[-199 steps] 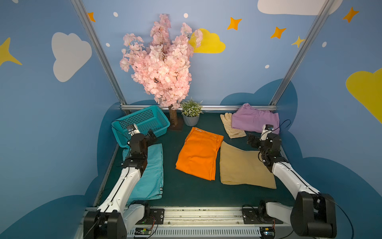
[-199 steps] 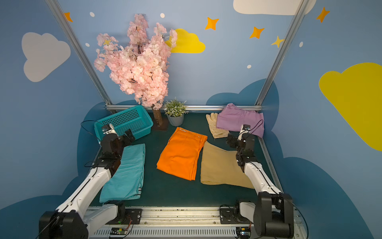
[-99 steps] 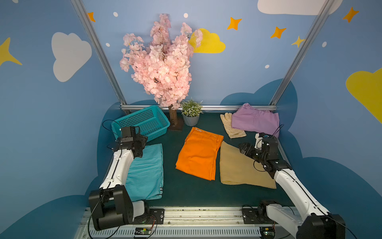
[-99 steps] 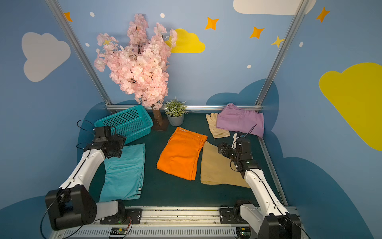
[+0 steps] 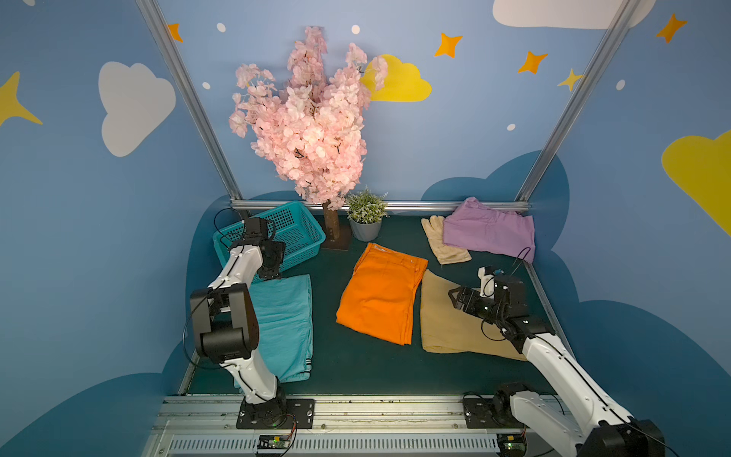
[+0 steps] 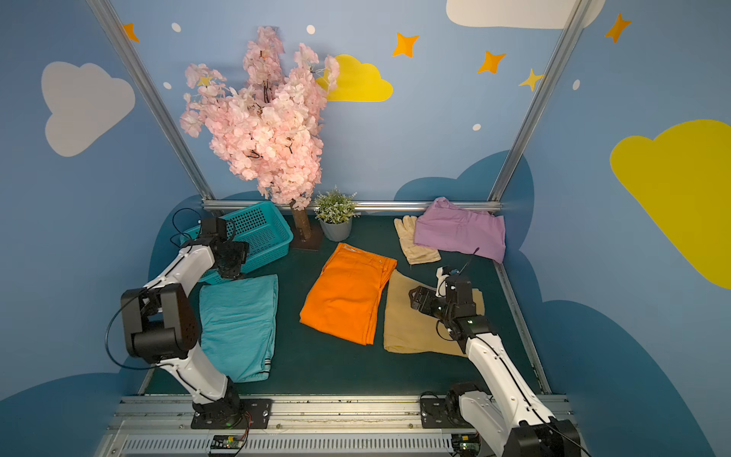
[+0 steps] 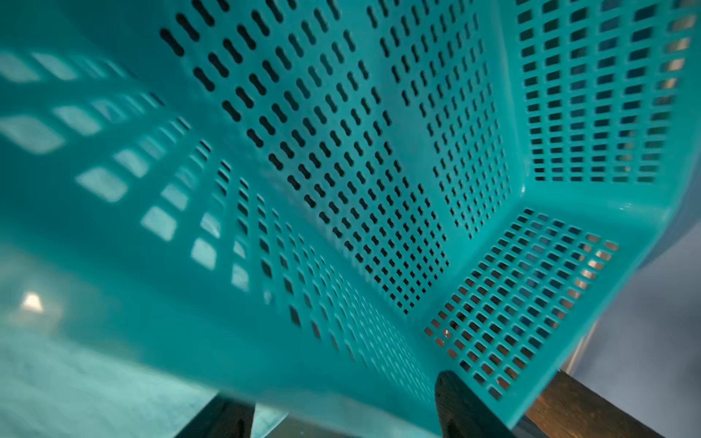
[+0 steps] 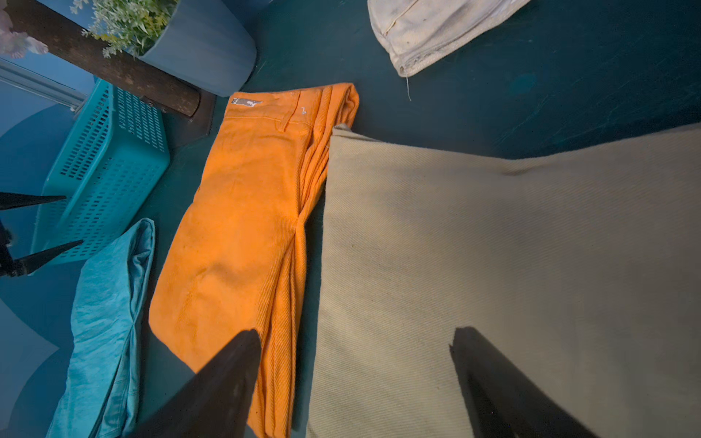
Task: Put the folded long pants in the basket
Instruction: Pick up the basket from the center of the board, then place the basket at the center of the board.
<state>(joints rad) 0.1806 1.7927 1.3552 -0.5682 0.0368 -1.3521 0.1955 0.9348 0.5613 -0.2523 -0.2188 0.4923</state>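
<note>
**Garments.** All four folded long pants lie on the table (image 5: 356, 372), and none is in the basket (image 5: 302, 253).
- The teal pants (image 5: 285, 320) lie at 8 o'clock, with the long axis 12–6 and the striped cuffs at the 6 o'clock end.
- The orange pants (image 5: 379, 296) lie at the centre, with the long axis 1–7 and the waistband at the 1 o'clock end.
- The tan pants (image 5: 439, 336) lie at 4 o'clock, with the long axis roughly 9–3. They touch the orange pair near its waistband.
- The lilac pants (image 5: 490, 235) lie at 2 o'clock by the back rail, with the long axis about 9–3. They overlap the cream gloves (image 5: 443, 249).

**Basket.** It stands at 10 o'clock, with the long axis roughly 8–2.

**Left arm.** The elbow is raised high over the teal pants, and the forearm slopes down toward 1 o'clock. The left gripper (image 5: 273, 261) is at the basket's near rim. Its fingers (image 7: 466, 409) are spread wide with the rim between them, and nothing is clamped.

**Right arm.** It is stretched low from 5 o'clock. The right gripper (image 8: 356, 333) points toward 10 o'clock above the tan pants, with its fingers wide apart and empty.

**Markings.** A small pale label (image 8: 246, 101) sits on the orange waistband; its text is illegible
</note>
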